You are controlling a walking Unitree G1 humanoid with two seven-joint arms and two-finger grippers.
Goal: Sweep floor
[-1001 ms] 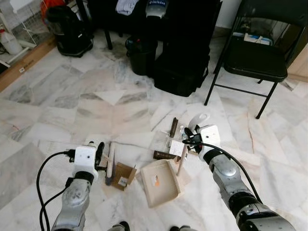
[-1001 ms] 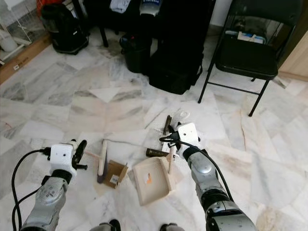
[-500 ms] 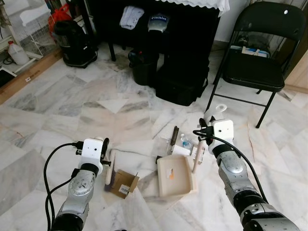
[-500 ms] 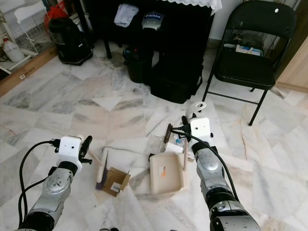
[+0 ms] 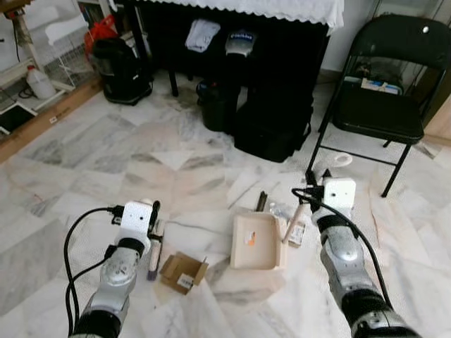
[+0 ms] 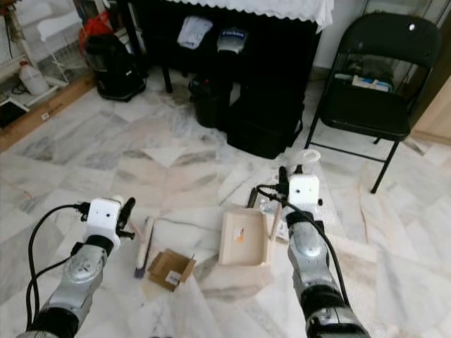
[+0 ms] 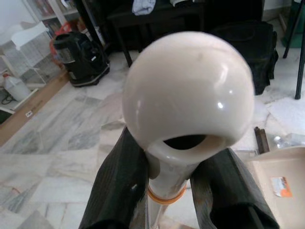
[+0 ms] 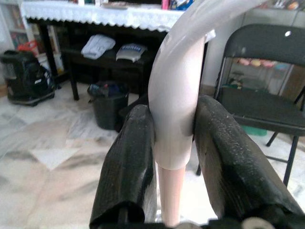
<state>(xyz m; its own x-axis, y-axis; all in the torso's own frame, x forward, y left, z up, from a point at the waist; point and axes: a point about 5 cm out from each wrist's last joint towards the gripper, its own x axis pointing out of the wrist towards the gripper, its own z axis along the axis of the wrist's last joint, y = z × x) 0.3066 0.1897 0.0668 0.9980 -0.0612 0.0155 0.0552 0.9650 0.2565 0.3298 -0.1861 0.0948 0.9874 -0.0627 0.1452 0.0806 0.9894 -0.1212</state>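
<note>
The beige plastic dustpan (image 5: pixel 255 241) hangs just above the white marble floor (image 5: pixel 84 162), in front of the black folding chair (image 5: pixel 384 98). The right gripper (image 8: pixel 174 157) is clamped on the dustpan's pale upright handle (image 8: pixel 178 90), on the side of the dustpan toward the chair. The left gripper (image 7: pixel 172 191) is closed around the cream, ball-ended handle of a small brush (image 7: pixel 188 93), whose head rests on the floor on the dustpan's far side from the chair. An open brown cardboard box (image 5: pixel 182 271) lies between brush and dustpan.
</note>
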